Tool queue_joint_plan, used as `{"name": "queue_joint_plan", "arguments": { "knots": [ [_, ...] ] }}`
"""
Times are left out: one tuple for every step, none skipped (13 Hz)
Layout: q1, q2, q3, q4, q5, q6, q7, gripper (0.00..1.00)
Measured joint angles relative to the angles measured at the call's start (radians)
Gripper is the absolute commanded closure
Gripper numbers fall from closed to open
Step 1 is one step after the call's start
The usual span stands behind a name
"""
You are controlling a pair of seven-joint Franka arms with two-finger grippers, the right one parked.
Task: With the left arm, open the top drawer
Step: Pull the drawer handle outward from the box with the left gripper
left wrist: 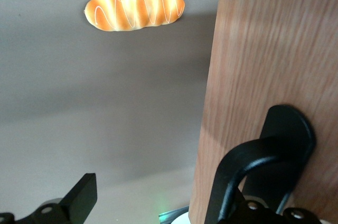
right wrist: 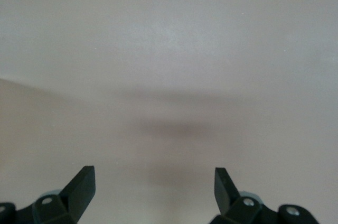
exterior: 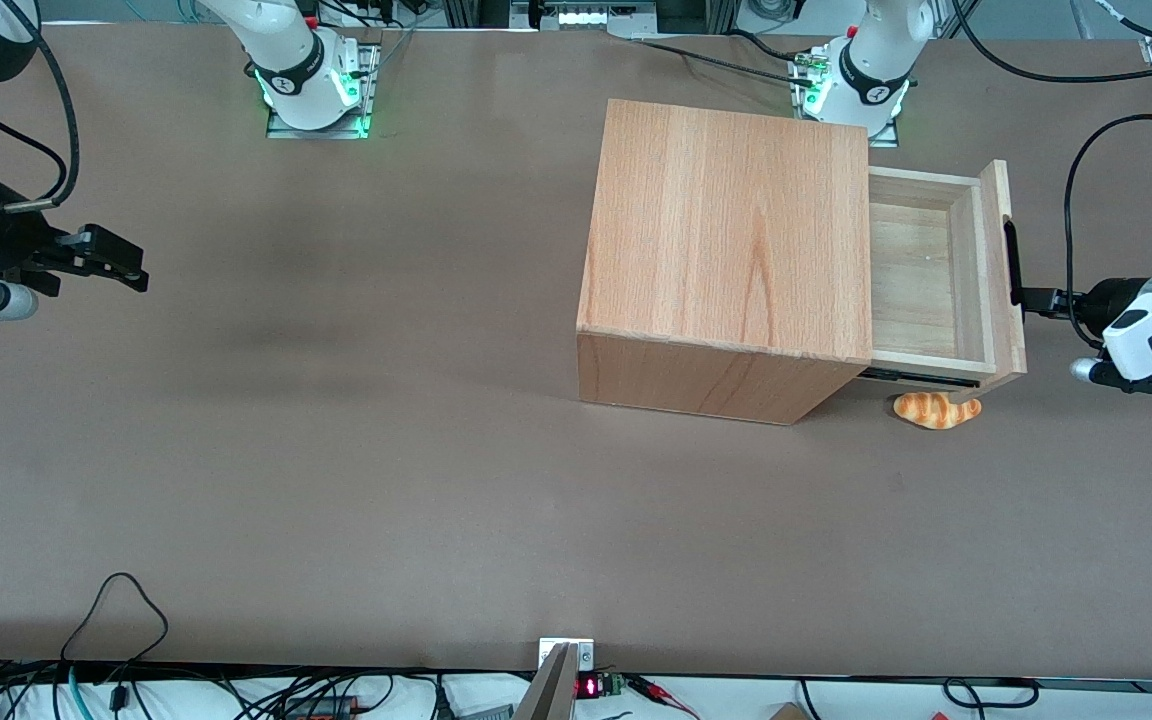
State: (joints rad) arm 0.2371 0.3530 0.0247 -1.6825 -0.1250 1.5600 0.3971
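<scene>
The top drawer point(exterior: 921, 265) stands pulled out of the wooden cabinet point(exterior: 726, 240) toward the working arm's end of the table, its pale plywood inside showing. Its front panel point(exterior: 998, 270) carries the black handle slot point(exterior: 1011, 262). The left arm's gripper point(exterior: 1031, 298) is at that slot, level with the panel. In the left wrist view the gripper point(left wrist: 158, 187) is open. One finger point(left wrist: 232, 176) hooks into the handle slot point(left wrist: 288, 129) of the front panel point(left wrist: 264, 49); the other finger point(left wrist: 82, 195) hangs free over the table.
A toy croissant point(exterior: 936, 410) lies on the brown table just below the open drawer, nearer the front camera; it also shows in the left wrist view point(left wrist: 134, 5). A black cable point(exterior: 1071, 200) loops above the left arm's wrist.
</scene>
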Motion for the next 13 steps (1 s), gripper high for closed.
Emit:
{"name": "queue_joint_plan", "arguments": {
  "knots": [
    [0.0,0.0,0.0,0.001,0.0,0.001,0.0,0.0],
    [-0.001,0.0,-0.001,0.003,0.002,0.002,0.001,0.0],
    [-0.002,0.0,-0.001,0.004,0.003,0.003,0.003,0.0],
    [-0.002,0.0,-0.001,0.004,0.003,0.004,0.007,0.0],
    [-0.002,0.0,-0.001,0.004,0.004,0.005,0.015,0.0],
    [-0.002,0.0,-0.001,0.004,0.004,0.006,0.023,0.0],
    [-0.002,0.0,-0.001,0.004,0.004,0.006,0.024,0.0],
    [-0.001,0.0,-0.001,0.004,0.004,0.007,0.025,0.0],
    [-0.001,0.0,-0.001,0.004,0.004,0.007,0.025,0.0],
    [0.0,0.001,-0.001,0.004,0.004,0.007,0.025,0.0],
    [0.0,0.001,-0.001,0.004,0.004,0.007,0.026,0.0],
    [0.001,0.001,-0.001,0.004,0.004,0.007,0.026,0.0],
    [0.004,0.001,0.0,0.004,0.004,0.008,0.027,0.0]
  ]
}}
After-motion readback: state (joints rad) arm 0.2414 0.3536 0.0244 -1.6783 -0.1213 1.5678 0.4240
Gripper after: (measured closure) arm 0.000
